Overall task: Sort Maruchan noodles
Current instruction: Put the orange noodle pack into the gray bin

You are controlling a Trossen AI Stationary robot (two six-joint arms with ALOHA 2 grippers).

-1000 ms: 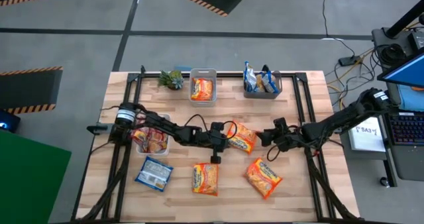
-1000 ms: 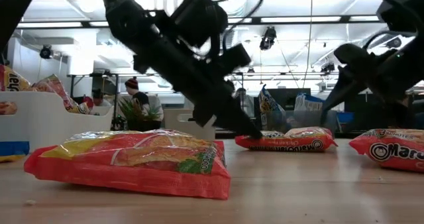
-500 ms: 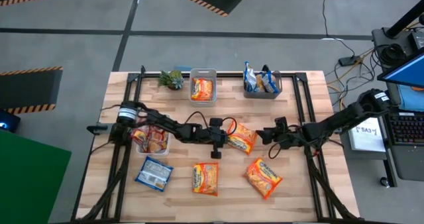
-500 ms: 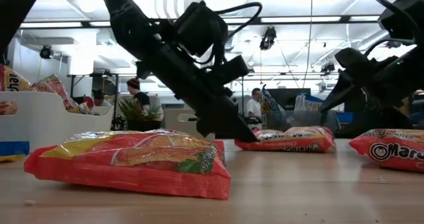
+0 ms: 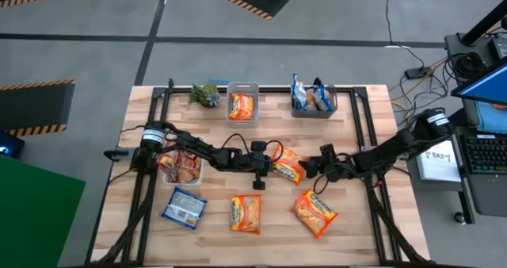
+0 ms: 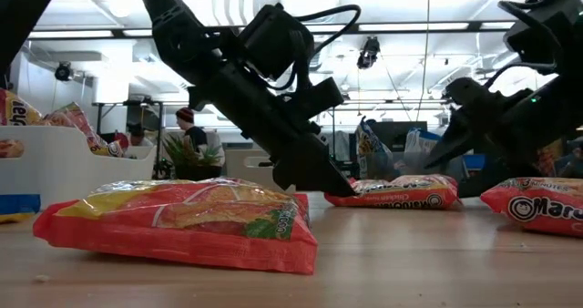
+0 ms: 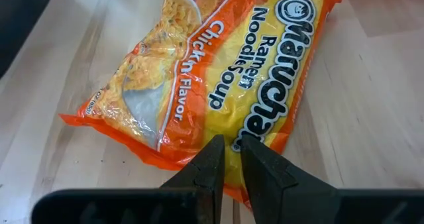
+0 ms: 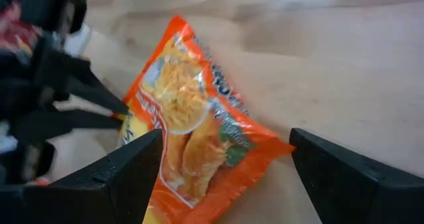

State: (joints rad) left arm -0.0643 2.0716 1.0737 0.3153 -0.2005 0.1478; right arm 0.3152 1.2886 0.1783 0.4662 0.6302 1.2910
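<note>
An orange Maruchan noodle packet [image 5: 289,169] lies flat at mid-table. My left gripper [image 5: 272,168] is at its left end, shut on its edge [image 7: 232,159]. My right gripper [image 5: 309,167] stands open just to the right of the same packet [image 8: 192,131]. Its two fingers are spread on either side of the packet's right end, with no touch showing. More packets lie flat nearer the front edge: two orange ones [image 5: 245,212] [image 5: 314,211] and a blue one [image 5: 184,206]. My left gripper pinches the orange packet's crimped edge [image 7: 233,146] between its two fingers, close to the corner that points toward the table's left. The fingers slant down at it from the table's left. The packet [image 6: 396,192] lies along the table top.
A white bin [image 5: 182,167] with red packets sits under the left arm. A bin [image 5: 242,105] with an orange packet and a bin [image 5: 313,97] with blue packets stand at the far edge, beside a small green plant [image 5: 206,93]. People show in the room beyond.
My right gripper has come down and moved toward the table's left, up to the orange packet's right end, and has stayed open. My left gripper has sunk a little onto the packet's left end and has stayed shut.
</note>
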